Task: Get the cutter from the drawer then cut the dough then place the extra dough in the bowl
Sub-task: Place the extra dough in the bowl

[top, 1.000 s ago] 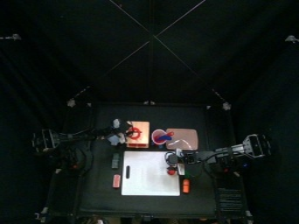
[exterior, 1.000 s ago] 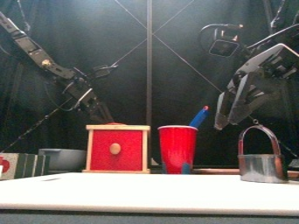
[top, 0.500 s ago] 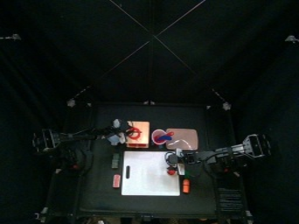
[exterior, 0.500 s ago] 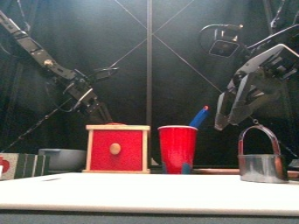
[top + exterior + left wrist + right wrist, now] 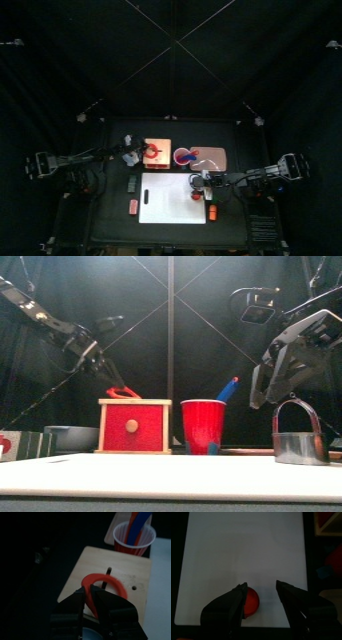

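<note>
The white cutting board (image 5: pixel 147 476) lies nearest, at the front of the tabletop (image 5: pixel 114 230). A flat red dough disc (image 5: pixel 250 603) sits on the board near its right edge. The round metal cutter (image 5: pixel 301 436) stands upright around it, wire handle up, so the drawer step and the cut both look finished.

The right gripper (image 5: pixel 261 586) hangs above the cutter and disc. Its fingers are spread wide and hold nothing. It is apart from both, probably parked there so the left arm can work alone.

Beyond the board, from left to right, stand the blue-grey bowl (image 5: pixel 74 437), the wooden box (image 5: pixel 135 426) with its red drawer front closed, and the red cup (image 5: pixel 203 426) holding toy knives.

The dough ring (image 5: pixel 124 392), which is the extra dough, is over the top of the box and not yet in the bowl. The left gripper (image 5: pixel 90 593) is above the box. Its fingers are nearly closed, and the near edge of the ring is pinched in the narrow gap between them. The ring looks tilted, with its gripped side raised and its far side drooping toward the box top. That suits soft dough held by one edge.

The bowl is just left of the box, so what seems to remain is a short carry to the left and a release. The limp ring could sag or tear on the way.
</note>
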